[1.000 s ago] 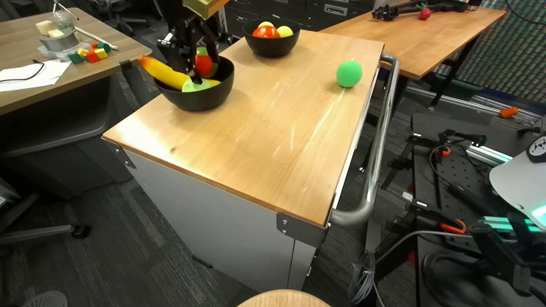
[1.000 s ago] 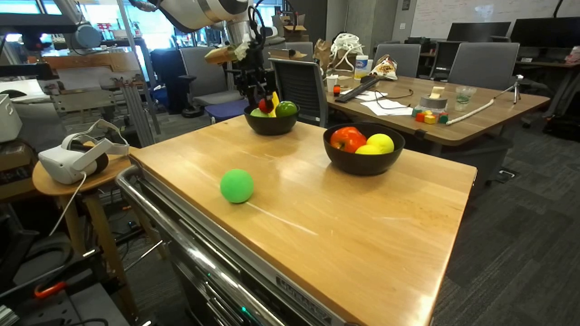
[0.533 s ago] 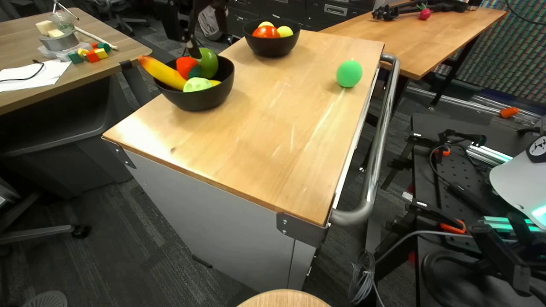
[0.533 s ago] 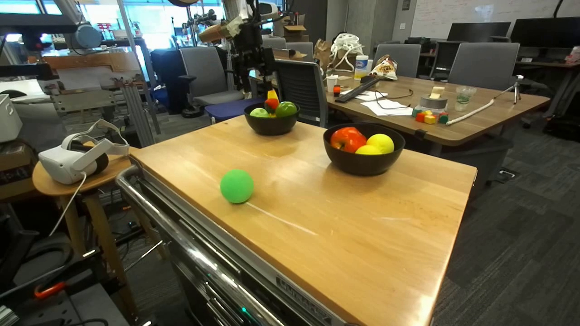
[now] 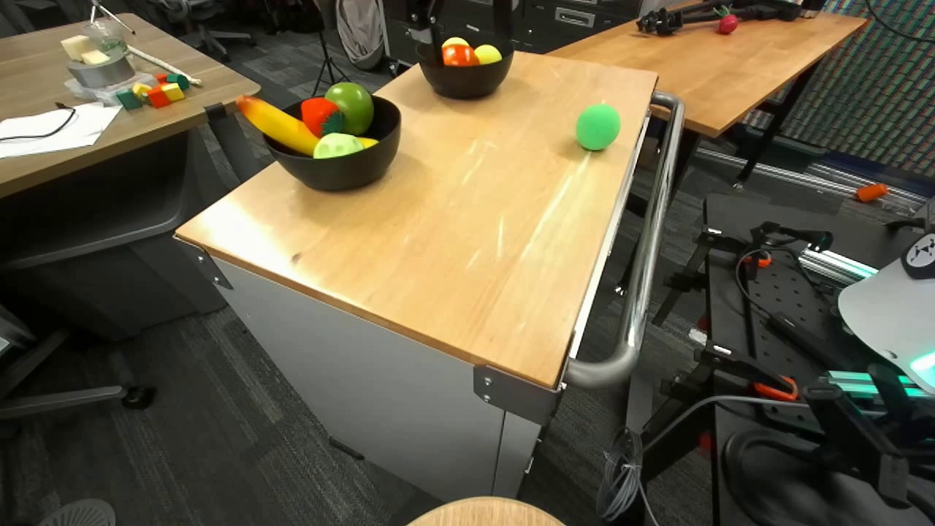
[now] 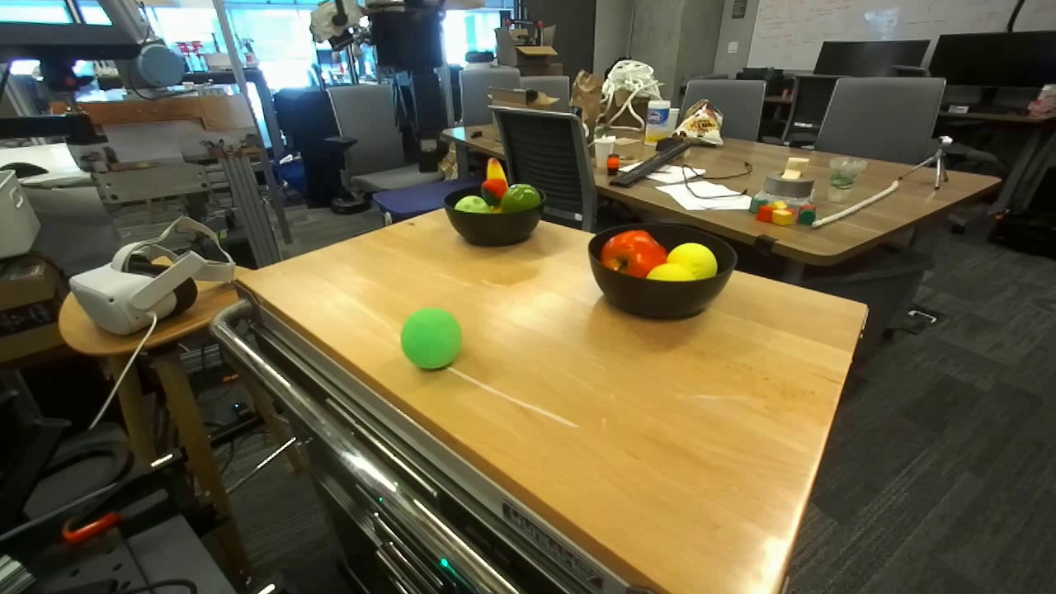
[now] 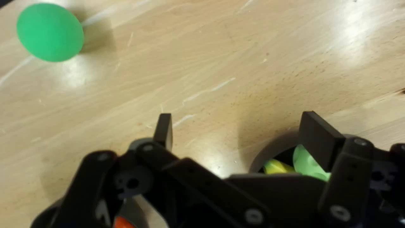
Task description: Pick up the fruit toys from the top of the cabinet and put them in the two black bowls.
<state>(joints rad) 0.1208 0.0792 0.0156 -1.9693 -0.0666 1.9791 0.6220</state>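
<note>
A bright green round fruit toy (image 5: 598, 126) rests alone on the wooden top of the cabinet (image 6: 544, 371), near the rail side. One black bowl (image 5: 332, 172) holds a banana (image 5: 277, 124), a red fruit (image 5: 320, 115), a green fruit (image 5: 350, 107) and a pale green one (image 5: 337, 145). In the other black bowl (image 6: 662, 299) lie a red apple (image 6: 634, 253) and yellow fruits (image 6: 691, 261). My gripper (image 7: 239, 126) hangs above the cabinet top with its fingers wide apart and nothing between them. In the wrist view its linkage covers much of both bowls.
A metal rail handle (image 5: 650, 256) runs along one cabinet edge. A desk (image 6: 907, 177) with blocks and papers stands behind the bowls. A stool bearing a white headset (image 6: 140, 289) is beside the cabinet in an exterior view.
The red fruit, between my fingers a second ago, now lies in the bowl with the banana. My gripper has let go, risen and moved sideways away from that bowl.
</note>
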